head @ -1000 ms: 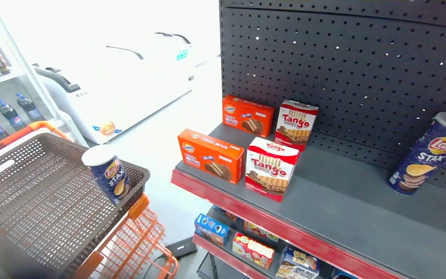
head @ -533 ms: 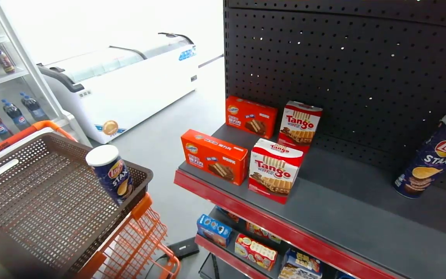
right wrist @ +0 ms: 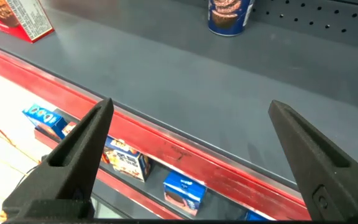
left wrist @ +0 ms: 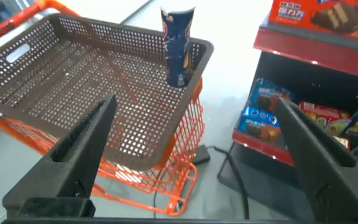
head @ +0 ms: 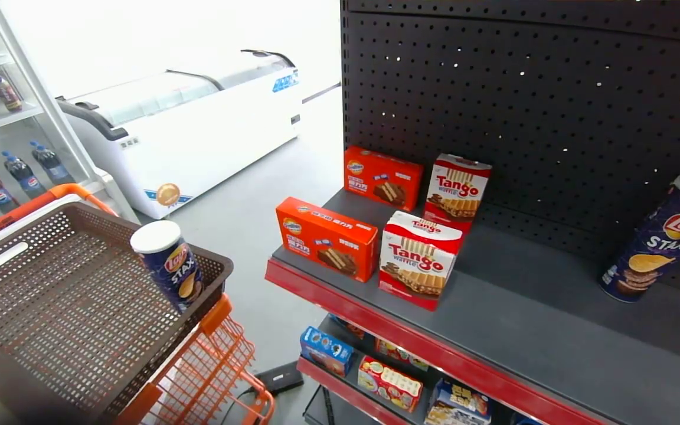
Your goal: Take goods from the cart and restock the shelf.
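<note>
Chip can [head: 169, 267]: blue w/ white lid, upright.

chips can [head: 167, 264] – upright in cart basket [head: 51, 295] corner | shelf [head: 523, 307] – grey, red-edged

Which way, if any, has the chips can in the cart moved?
No. The chips can stands at the same corner of the brown basket; the whole view shifted, so only the camera moved.
</note>
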